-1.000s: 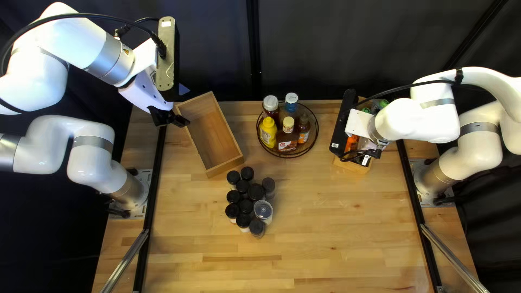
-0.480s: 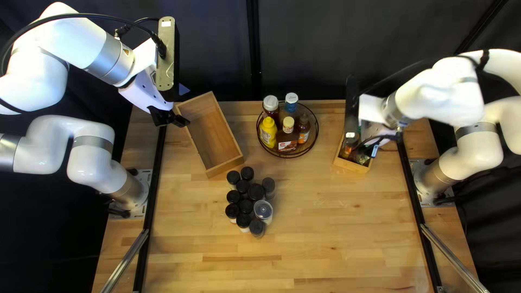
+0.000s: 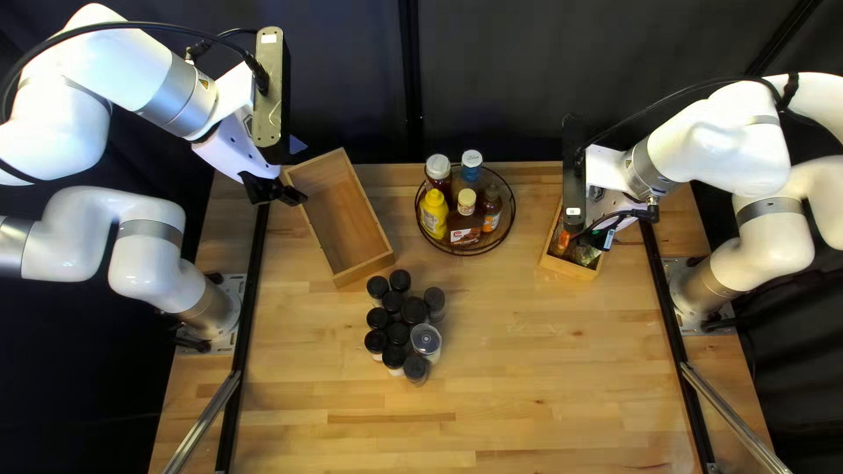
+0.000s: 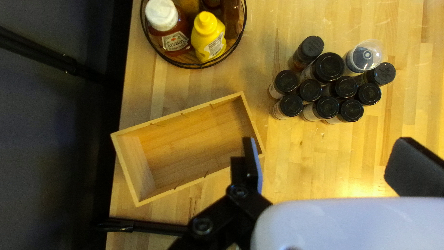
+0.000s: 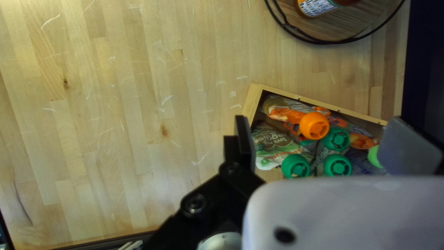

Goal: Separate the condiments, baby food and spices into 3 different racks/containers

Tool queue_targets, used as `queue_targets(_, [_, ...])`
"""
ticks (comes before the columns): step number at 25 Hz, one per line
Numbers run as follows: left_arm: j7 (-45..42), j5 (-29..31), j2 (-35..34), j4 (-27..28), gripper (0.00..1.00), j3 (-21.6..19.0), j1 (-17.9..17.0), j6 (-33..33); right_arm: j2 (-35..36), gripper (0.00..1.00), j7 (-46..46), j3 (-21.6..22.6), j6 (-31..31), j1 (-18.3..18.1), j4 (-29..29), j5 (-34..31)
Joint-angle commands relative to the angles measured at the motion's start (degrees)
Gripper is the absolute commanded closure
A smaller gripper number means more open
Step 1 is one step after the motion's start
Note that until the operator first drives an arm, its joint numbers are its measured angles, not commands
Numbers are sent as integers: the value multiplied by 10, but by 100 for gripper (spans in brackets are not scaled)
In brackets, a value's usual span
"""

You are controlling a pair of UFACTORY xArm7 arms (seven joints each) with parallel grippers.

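From where I stand, two of the three groups look housed. The condiment bottles (image 3: 465, 230) stand upright, packed together inside the round wire-rimmed rack (image 3: 465, 253), whose rim presumably keeps tall bottles from toppling outward. The baby food pouches (image 5: 273, 143) lie heaped in a small wooden box (image 5: 252, 99); soft as they look, they likely need its walls to stay put, and their coloured caps show on top.

The right gripper (image 5: 319, 134) is above that box with its fingers spread and nothing pinched between them, so I take it to be clear of its last pouch rather than fetching one.

The spice jars (image 4: 327, 107) are the group to be dealt with, bunched upright on the worktop (image 3: 527, 377), near the longer wooden box (image 4: 194, 143), which shows only bare wood inside. The left gripper (image 4: 326, 141) hangs by that box, fingers wide apart, holding nothing, probably parked where the carry is short. The jars crowd so close that a descending finger could knock a neighbour; an outer one seems the safer start.
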Motion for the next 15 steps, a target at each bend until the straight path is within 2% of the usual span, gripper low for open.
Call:
queue_targets(1, [0, 0, 0, 0, 0, 0, 0, 0, 0, 0, 0, 0, 0, 0, 0, 0])
queue_targets(15, [0, 0, 0, 0, 0, 0, 0, 0, 7, 0, -6, 0, 13, 5, 8, 3])
